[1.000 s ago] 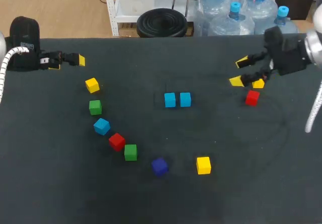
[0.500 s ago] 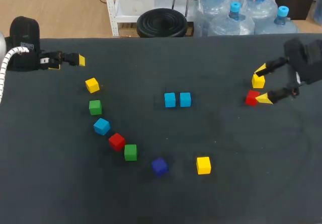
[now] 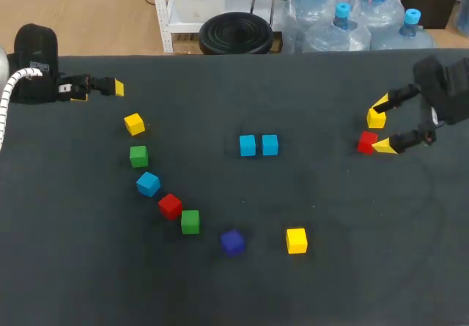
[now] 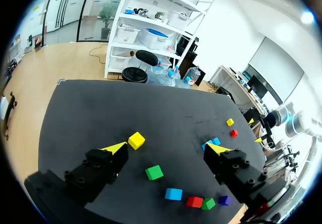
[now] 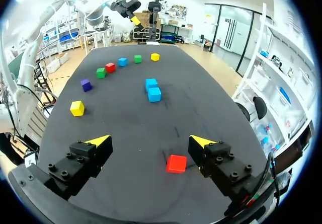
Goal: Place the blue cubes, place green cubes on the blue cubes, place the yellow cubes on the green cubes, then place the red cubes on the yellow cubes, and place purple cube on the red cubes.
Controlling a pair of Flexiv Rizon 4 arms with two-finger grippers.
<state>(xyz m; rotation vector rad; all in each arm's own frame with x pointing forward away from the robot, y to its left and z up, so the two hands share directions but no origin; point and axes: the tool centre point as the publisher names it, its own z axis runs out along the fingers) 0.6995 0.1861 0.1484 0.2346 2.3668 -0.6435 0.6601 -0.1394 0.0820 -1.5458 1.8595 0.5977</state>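
Surface: we see a dark surface (image 3: 330, 282) with single cubes scattered over it, none stacked.
Middle pair: the first blue cube (image 3: 248, 146) and the second blue cube (image 3: 270, 144) sit side by side near the middle of the surface, just beside each other and both flat on it.
Left-hand line: a loose curve of five cubes runs from far to near. It goes far yellow cube (image 3: 134, 124), far green cube (image 3: 138, 155), lone blue cube (image 3: 148, 184), left red cube (image 3: 170, 206), near green cube (image 3: 190, 221). The left red cube and the near green cube are just beside each other, and the lone blue cube is turned at an angle.
Near side: the purple cube (image 3: 232, 242) lies beyond the end of that curve. The near yellow cube (image 3: 296, 240) is to its right, apart from it.
Right side: the right red cube (image 5: 176, 163) and the right yellow cube (image 4: 230, 122) lie near each other, well apart from the middle pair.
Left claw: the left claw (image 4: 166, 148) is spread and pinches nothing. It is held over the far left corner of the surface, with the left-hand line of cubes ahead of it.
Right claw: the right claw (image 5: 150, 141) is spread wide and pinches nothing, over the right side of the surface. In its wrist view the right red cube lies between the fingers, close to one finger and well clear of the other. That finger does not touch it.
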